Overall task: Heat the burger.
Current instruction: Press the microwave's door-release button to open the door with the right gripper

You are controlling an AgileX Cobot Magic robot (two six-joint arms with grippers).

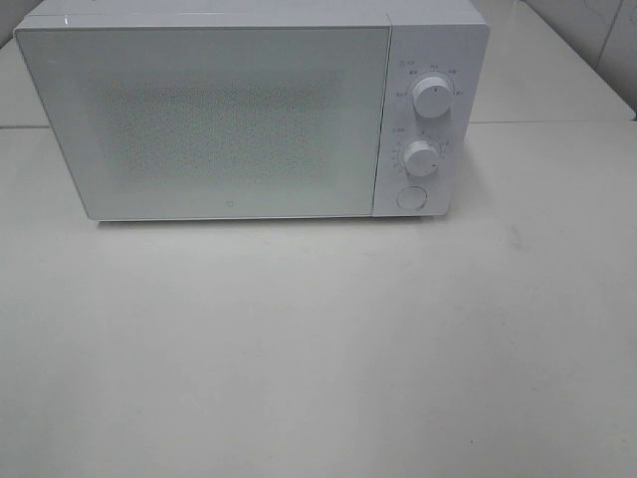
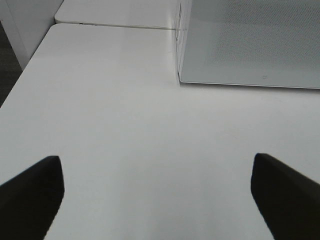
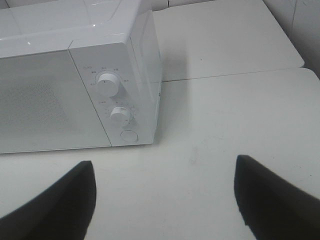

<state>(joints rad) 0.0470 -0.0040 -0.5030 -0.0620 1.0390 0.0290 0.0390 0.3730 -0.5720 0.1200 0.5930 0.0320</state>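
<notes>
Exterior high view: a white microwave (image 1: 239, 110) is set on a white table (image 1: 318, 349), door shut, with an upper knob (image 1: 432, 97), a lower knob (image 1: 422, 157) and a round button (image 1: 410, 198) on its right panel.

Left wrist view: the left gripper (image 2: 157, 200) is held spread wide, near the microwave's left front corner.

Right wrist view: the right gripper (image 3: 165, 200) is likewise spread wide, facing the microwave's knobs.

The burger is shown in no view.

A white table (image 1: 318, 349) holds a closed white microwave (image 1: 229, 119) at its far side. Pale tiled wall (image 1: 609, 30) far right.
</notes>
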